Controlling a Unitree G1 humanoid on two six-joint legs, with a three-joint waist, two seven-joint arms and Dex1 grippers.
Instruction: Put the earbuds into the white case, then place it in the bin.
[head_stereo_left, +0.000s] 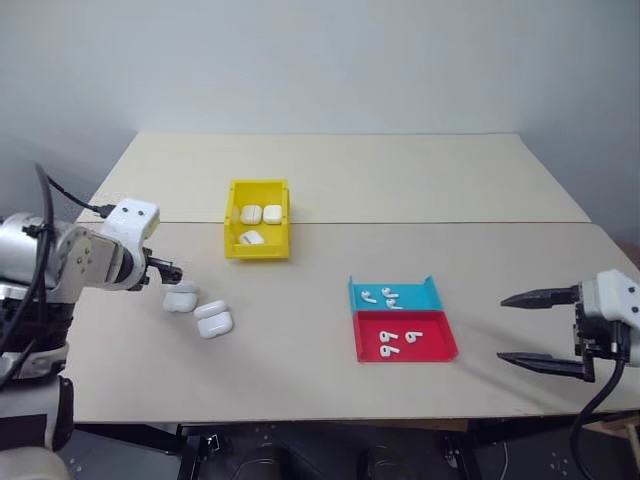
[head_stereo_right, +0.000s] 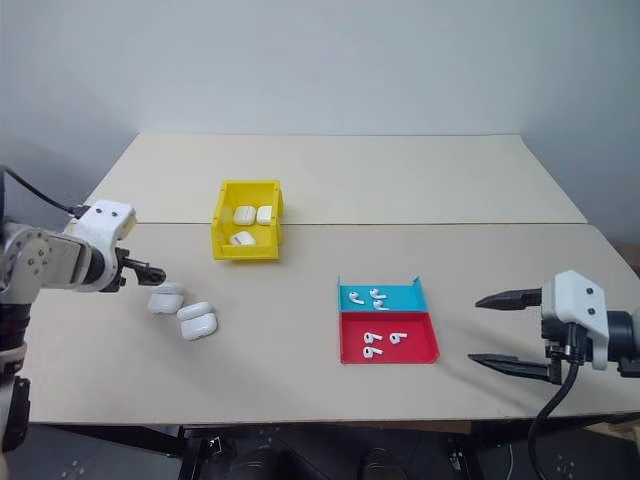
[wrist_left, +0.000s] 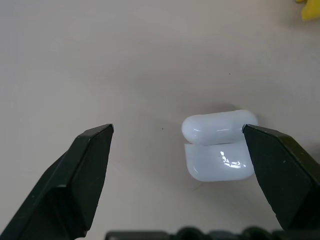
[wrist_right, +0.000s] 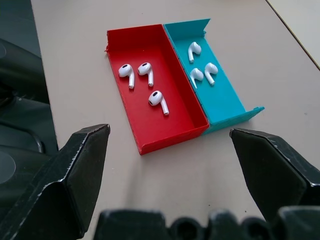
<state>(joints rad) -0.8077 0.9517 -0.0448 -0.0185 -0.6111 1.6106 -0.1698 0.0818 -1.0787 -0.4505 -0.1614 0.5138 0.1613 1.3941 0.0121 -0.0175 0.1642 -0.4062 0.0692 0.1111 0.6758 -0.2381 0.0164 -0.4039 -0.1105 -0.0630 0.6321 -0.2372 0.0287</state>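
Observation:
Two white cases lie on the table left of centre, one (head_stereo_left: 181, 298) just past my left gripper (head_stereo_left: 172, 270) and another (head_stereo_left: 214, 319) beside it. In the left wrist view the nearer case (wrist_left: 218, 146) lies off-centre, close to one finger of the open left gripper (wrist_left: 178, 128), and its lid looks flipped open. The yellow bin (head_stereo_left: 256, 253) stands behind them with three white cases inside. Earbuds lie in the cyan tray (head_stereo_left: 388, 296) and in the red tray (head_stereo_left: 392, 343). My right gripper (head_stereo_left: 502, 327) hangs open and empty, to the right of the trays.
The cyan tray (wrist_right: 225, 100) and the red tray (wrist_right: 175, 120) sit side by side at centre right, three earbuds in each. A seam crosses the table behind the bin. The table's front edge runs just below the right gripper.

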